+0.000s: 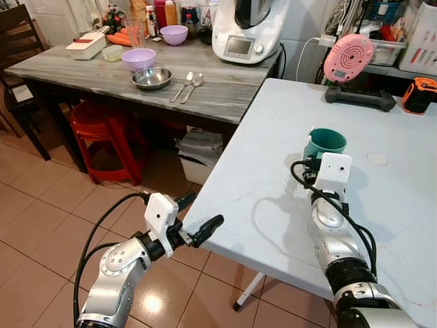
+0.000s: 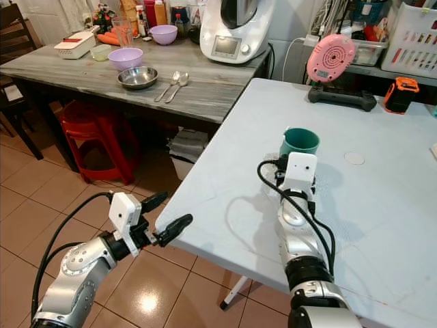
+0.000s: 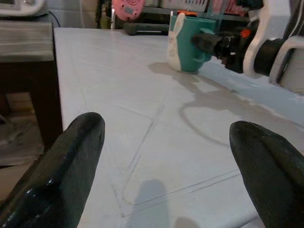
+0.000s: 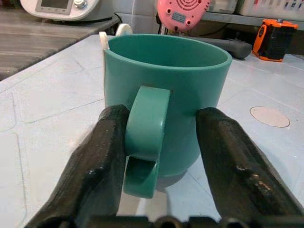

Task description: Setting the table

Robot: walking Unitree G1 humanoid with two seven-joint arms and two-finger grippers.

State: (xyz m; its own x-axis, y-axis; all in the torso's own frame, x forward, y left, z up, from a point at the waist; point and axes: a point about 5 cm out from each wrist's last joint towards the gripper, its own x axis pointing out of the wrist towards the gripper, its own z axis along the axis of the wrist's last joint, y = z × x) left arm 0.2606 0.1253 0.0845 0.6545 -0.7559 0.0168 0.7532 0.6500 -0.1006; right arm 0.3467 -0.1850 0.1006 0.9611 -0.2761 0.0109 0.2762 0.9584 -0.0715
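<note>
A big white tabletop (image 1: 273, 178) is seen on the right, and a long grey wooden tabletop (image 1: 102, 75) is seen behind it on the left. A white kitchen machine (image 1: 247, 29) is set at the back of the grey one. Red stools (image 1: 102, 133) are tucked under it. A pink round gadget (image 1: 348, 57) is seen near the far edge of the white tabletop, on top of it. A green mug (image 1: 325, 143) is placed upright on the white tabletop, with its handle turned toward the robot. The right end effector (image 4: 160, 142) is set around that handle, one black finger on each side, just beside it; the mug is not squeezed. The left end effector (image 1: 199, 219) is held at the near edge of the white tabletop, and its fingers are spread wide with nothing between them. On the grey tabletop a purple bowl (image 1: 138, 59) is placed just behind a steel bowl (image 1: 151, 78). Two spoons (image 1: 188, 87) are laid side by side near the steel bowl.
</note>
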